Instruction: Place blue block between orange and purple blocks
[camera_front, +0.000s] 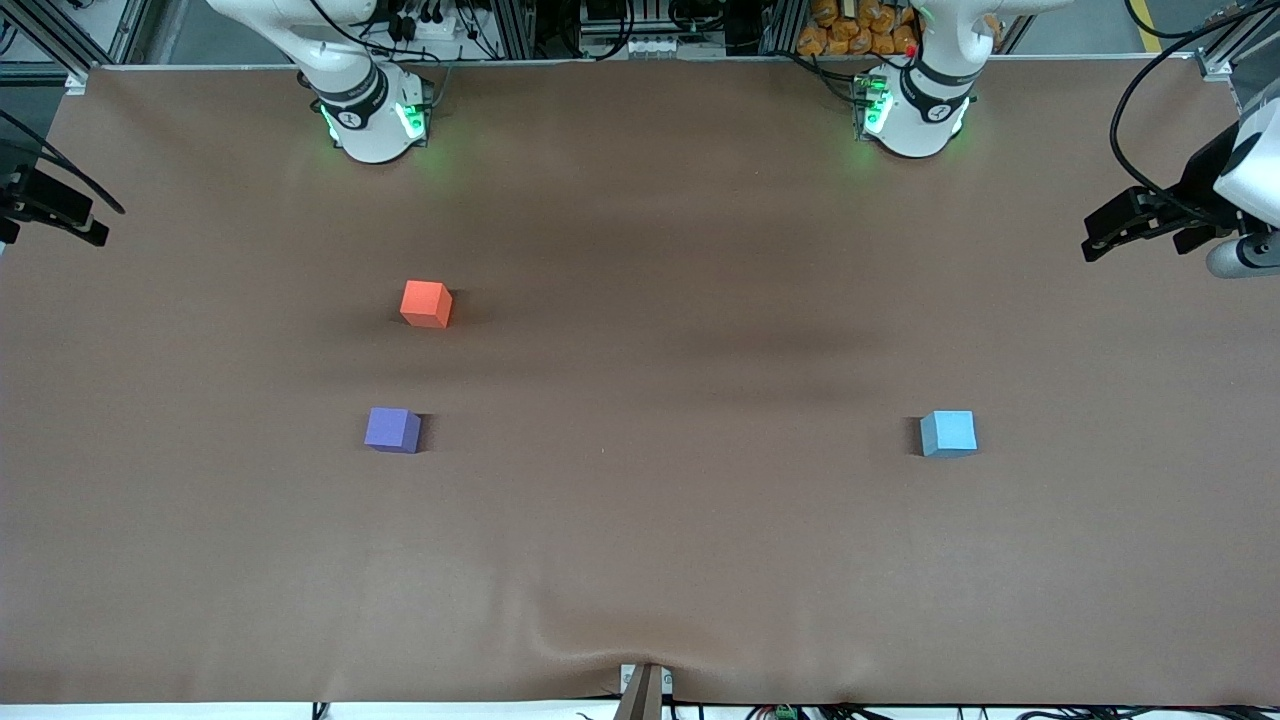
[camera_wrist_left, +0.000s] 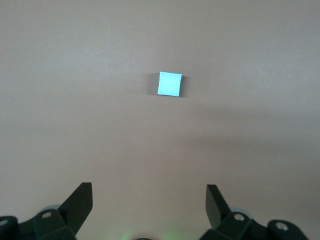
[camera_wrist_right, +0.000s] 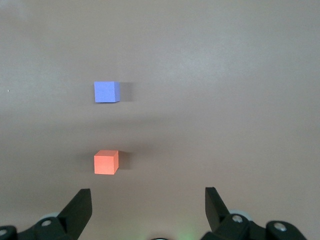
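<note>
Blue block (camera_wrist_left: 170, 83) sits on the table (camera_front: 640, 520) below the left gripper (camera_wrist_left: 149, 200) — fingers spread, empty. Right gripper (camera_wrist_right: 148, 200), likewise spread, hangs over orange block (camera_wrist_right: 106, 162) and purple block (camera_wrist_right: 106, 92), apparently well apart.

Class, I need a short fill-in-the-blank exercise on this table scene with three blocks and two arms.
1. The blue block lies toward the ____ arm's end of the table.
2. The purple block lies ____ the front camera than the orange block.
3. The left gripper and the right gripper are both ____.

Missing words: left; nearer to; open
</note>
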